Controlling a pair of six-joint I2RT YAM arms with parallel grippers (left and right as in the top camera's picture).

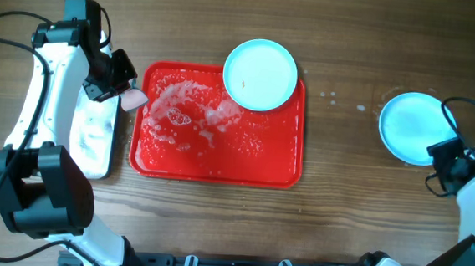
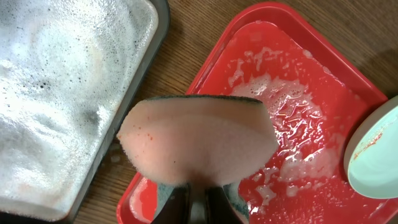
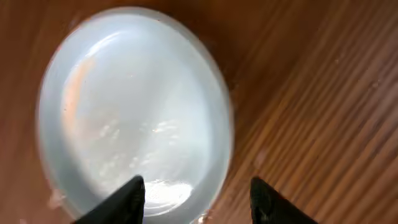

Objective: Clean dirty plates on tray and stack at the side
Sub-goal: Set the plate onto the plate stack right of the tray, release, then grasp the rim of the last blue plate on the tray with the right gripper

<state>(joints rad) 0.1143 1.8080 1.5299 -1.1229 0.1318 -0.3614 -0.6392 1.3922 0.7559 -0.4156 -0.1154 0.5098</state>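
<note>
From overhead, the red tray (image 1: pixel 217 179) lies mid-table, smeared with white foam (image 1: pixel 176 116), and one plate (image 1: pixel 261 74) sits at its 1 o'clock corner, overlapping the far rim. The left gripper (image 1: pixel 123 90) hangs just off the tray's 10 o'clock corner, clamped on a pink sponge (image 1: pixel 133 98), so this plate lies well apart from it, toward 3 o'clock. A foamy metal pan (image 1: pixel 94 140) lies just beside the tray at 9 o'clock, partly under the left arm. A second plate (image 1: pixel 411 127) rests on the bare table (image 1: pixel 342 199), well apart from the tray at 3 o'clock, and the right gripper (image 1: pixel 446 164) sits at this plate's 5 o'clock edge. The left wrist view adds what the overhead cannot: the sponge has a green scouring back and is pinched from below, over the gap between the pan (image 2: pixel 62 93) and the tray (image 2: pixel 298 112), and the plate (image 2: pixel 376 155) at 3 o'clock carries a brownish streak. In the right wrist view, the second plate (image 3: pixel 134 106) fills 10 o'clock, glossy, with an orange smear and whitish specks. The right gripper (image 3: pixel 199 202) stands moderately wide with nothing pinched: one of its fingers (image 3: pixel 127 199) overlaps the plate's near rim, and the other is over wood. Whether that finger touches the rim cannot be told.
</note>
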